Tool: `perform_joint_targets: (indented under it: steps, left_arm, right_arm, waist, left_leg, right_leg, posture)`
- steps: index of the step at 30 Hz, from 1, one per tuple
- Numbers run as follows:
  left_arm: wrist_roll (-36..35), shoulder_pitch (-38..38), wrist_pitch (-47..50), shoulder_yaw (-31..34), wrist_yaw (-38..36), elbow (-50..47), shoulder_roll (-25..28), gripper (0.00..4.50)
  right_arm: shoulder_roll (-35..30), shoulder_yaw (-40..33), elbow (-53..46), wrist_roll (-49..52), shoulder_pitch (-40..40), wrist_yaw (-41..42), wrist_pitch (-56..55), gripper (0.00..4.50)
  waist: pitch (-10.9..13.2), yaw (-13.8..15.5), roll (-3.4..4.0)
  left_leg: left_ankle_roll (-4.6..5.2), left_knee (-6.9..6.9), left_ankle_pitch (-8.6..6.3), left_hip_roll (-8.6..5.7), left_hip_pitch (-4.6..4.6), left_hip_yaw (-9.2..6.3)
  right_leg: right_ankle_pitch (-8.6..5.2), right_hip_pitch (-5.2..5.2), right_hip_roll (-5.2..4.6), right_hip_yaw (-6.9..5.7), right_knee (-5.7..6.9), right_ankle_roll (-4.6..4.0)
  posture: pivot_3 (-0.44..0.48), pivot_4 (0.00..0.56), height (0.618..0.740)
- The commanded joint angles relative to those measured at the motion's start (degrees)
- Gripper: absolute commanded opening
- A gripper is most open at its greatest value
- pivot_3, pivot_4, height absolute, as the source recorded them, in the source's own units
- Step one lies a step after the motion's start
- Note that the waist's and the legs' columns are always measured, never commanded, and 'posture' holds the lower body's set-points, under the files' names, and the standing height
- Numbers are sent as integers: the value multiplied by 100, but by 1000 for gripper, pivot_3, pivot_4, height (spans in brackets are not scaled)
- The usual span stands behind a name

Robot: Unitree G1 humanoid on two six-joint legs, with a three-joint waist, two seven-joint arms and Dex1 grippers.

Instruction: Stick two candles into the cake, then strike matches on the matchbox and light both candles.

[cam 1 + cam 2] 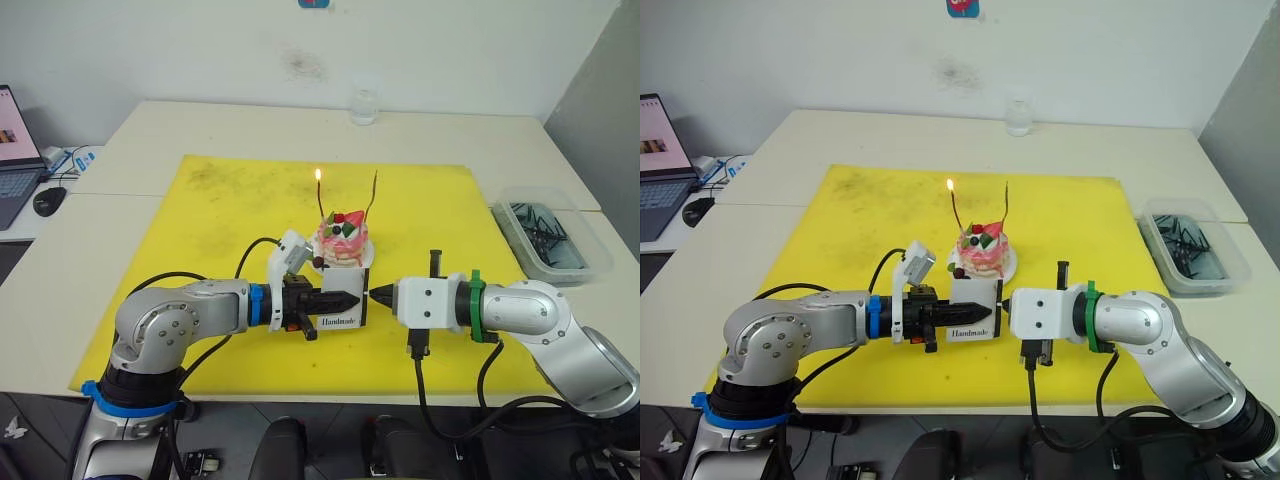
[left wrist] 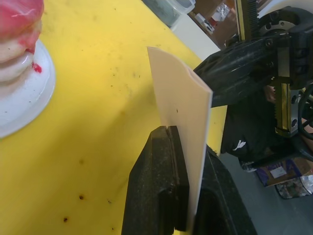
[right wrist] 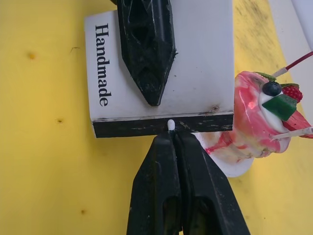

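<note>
Two candles (image 1: 346, 200) stand in the cake (image 1: 343, 241), one lit; left pincer (image 1: 352, 299) clamps the matchbox (image 1: 345, 305), right pincer (image 3: 169, 134) pinches a match (image 3: 170, 124) against its strip.

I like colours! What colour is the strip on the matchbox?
Black, on the white matchbox; clearest in the right wrist view.

Your left gripper (image 1: 345, 299) is clamped on the matchbox (image 1: 341, 319), holding it upright, forearm level and pointing inward. Your right gripper (image 3: 169, 134) faces it from the opposite side, fingers pinched on a match (image 3: 170, 125) whose pale tip touches the box's black strip.
</note>
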Motion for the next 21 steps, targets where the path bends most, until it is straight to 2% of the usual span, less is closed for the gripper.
perform_joint_targets:
  steps: [1,9,13,18,21]
  left_arm:
    - [-49,-303,-319,-1,-177,-200,-140,0]
    - [284,-896,-674,169,-278,6,-16,0]
    - [10,-1427,-526,671,-226,239,203,0]
    - [-516,-824,-17,682,-255,-309,470,0]
    - [-410,-477,-48,478,-204,-508,507,0]
  right_arm:
    - [-58,275,113,-119,7,221,-258,34]
    - [-403,614,166,-269,444,781,-1079,34]
    - [-519,376,-43,-89,594,924,-1135,34]
    - [-288,-226,-48,240,384,741,-624,34]
    - [-214,-590,-201,544,434,697,-176,34]
  waist:
    - [0,1,0]
    - [0,15,0]
    - [0,-28,0]
    - [0,-74,0]
    - [0,-70,-1]
  left_leg:
    - [0,0,0,0,0,0]
    - [0,0,0,-2,-5,4]
    - [0,2,0,-2,-1,3]
    - [-1,-3,0,6,3,0]
    - [-2,-2,0,6,-1,-2]
  right_leg:
    - [0,0,0,1,0,0]
    - [0,0,3,-5,-2,0]
    - [1,-1,8,2,0,2]
    - [0,0,8,2,2,0]
    - [-1,0,3,0,1,0]
  posture:
    - [0,150,740]
    - [0,150,740]
    - [0,150,740]
    - [0,150,740]
    - [0,150,740]
